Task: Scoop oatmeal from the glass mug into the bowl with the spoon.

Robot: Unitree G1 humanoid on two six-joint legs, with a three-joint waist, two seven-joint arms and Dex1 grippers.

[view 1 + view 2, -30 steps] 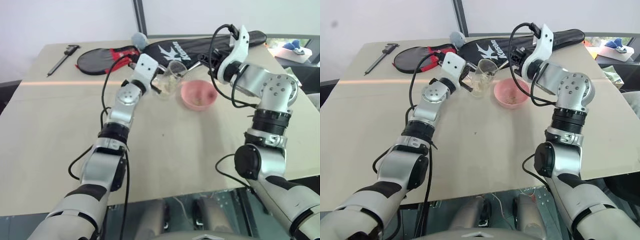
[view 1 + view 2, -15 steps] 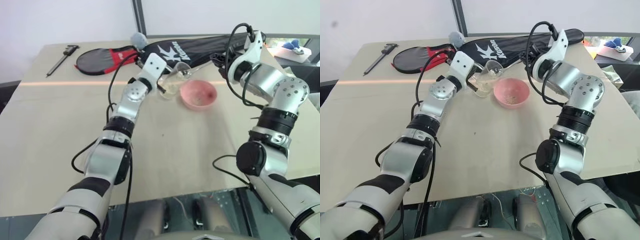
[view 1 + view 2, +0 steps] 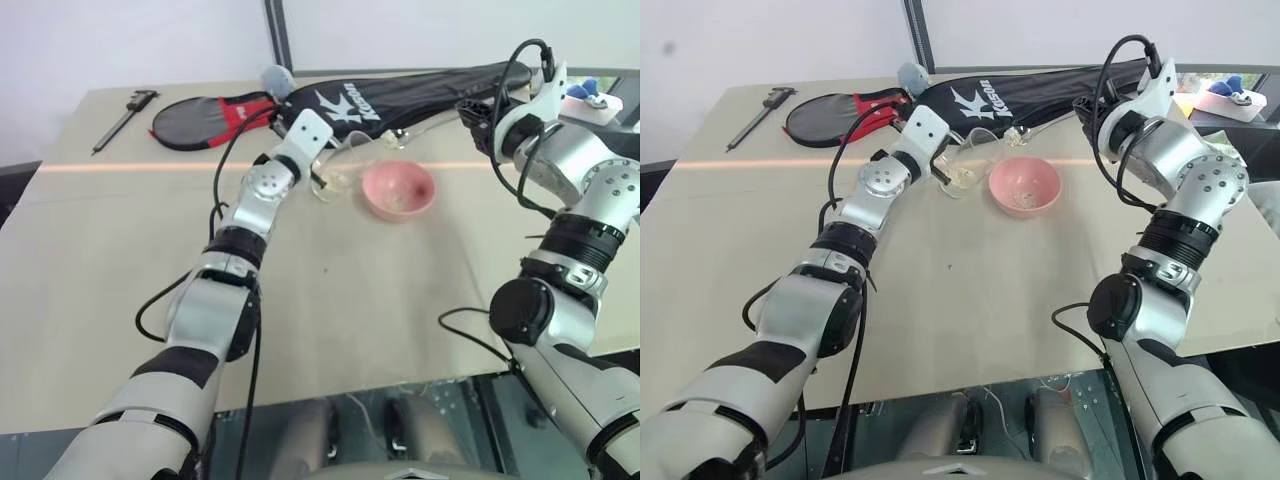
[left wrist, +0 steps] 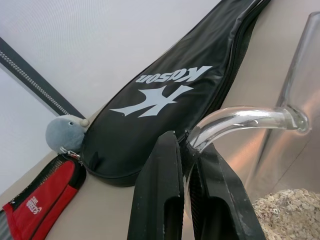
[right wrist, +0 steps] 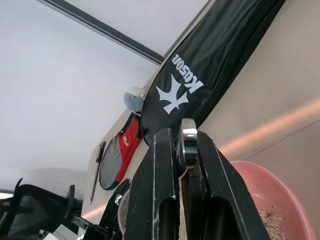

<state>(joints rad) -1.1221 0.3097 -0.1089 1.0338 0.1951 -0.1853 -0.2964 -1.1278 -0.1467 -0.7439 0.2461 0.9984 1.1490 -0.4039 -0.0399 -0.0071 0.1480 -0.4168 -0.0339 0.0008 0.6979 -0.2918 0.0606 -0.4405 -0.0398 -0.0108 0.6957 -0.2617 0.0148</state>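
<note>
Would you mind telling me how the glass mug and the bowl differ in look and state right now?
The glass mug is clear and tall-sided; the bowl is pink, opaque and wider. The mug is tilted, held by its handle in the left gripper; the bowl sits flat on the table, with no gripper on it. The mug stands to the bowl's left. Both hold some oatmeal.

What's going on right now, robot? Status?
Left gripper shut on glass mug handle, mug tilted. Right gripper shut on spoon. Some oatmeal in bowl. Nothing blocking.

Head stereo views look forward and down over the surface (image 3: 100,260). Wrist views sit close behind their fingers. All share the black racket bag (image 3: 1040,90).
</note>
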